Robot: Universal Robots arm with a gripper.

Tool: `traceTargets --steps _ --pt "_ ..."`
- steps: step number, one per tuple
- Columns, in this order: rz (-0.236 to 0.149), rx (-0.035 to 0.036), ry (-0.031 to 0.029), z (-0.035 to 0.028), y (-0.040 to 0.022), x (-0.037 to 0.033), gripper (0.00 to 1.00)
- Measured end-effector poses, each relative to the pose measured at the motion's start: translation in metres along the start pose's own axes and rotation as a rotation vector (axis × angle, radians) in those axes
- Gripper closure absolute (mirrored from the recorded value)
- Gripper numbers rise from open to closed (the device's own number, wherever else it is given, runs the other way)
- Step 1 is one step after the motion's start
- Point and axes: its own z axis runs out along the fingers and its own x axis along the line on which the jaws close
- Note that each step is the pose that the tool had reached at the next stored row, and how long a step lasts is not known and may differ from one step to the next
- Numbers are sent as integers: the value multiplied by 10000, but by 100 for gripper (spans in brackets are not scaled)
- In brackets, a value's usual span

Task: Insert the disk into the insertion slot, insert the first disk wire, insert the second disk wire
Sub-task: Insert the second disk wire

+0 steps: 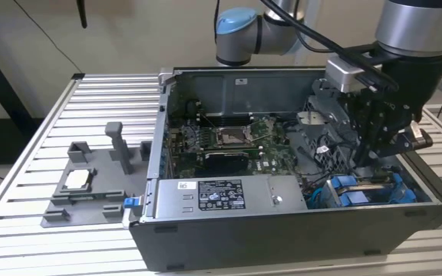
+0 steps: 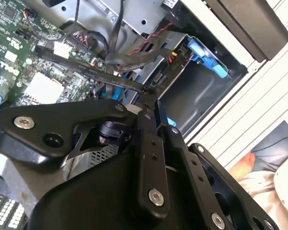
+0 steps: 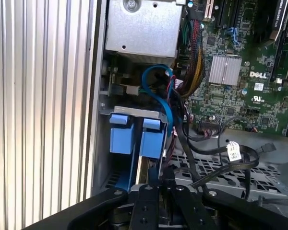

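My gripper reaches down inside the open computer case, at the exterior view's right. It hangs just over the insertion slot, a dark grey drive cage with blue fittings. In the second wrist view the gripper is shut on a black disk wire that runs off toward the motherboard. In the first wrist view the gripper is right beside two blue carrier ends standing in the cage. A pale edge of the disk shows below them; the rest of it is hidden.
The grey labelled power-supply box lies along the case's near wall, and the green motherboard lies behind it. A blue cable and loose black wires crowd the cage. A grey fixture sits on the slatted table at the exterior view's left.
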Motion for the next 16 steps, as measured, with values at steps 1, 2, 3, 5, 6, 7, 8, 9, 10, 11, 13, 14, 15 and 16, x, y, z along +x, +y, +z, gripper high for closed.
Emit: traceTargets --steps 1,2,3,5,6,7,8,9,10,11,13,14,15,16 --pt "31 -4 1 1 1 5 84" --pt "82 -8 1 4 1 8 84" --pt "139 -11 2 8 1 10 84" --pt "241 -19 5 14 2 15 84" --pt "289 -23 1 18 3 17 84" --pt "329 -28 -8 23 4 19 84" --pt "341 -34 -26 28 3 23 84" --pt "348 -40 -56 35 1 26 84" --pt "356 -43 -87 43 -1 28 84" --pt "365 -46 -123 50 -2 32 84" --pt "392 -58 -176 61 -1 38 84" --pt "412 -69 -186 64 -1 42 84" --pt "451 -80 -188 66 -1 46 84" --pt "489 -86 -189 68 0 50 84"
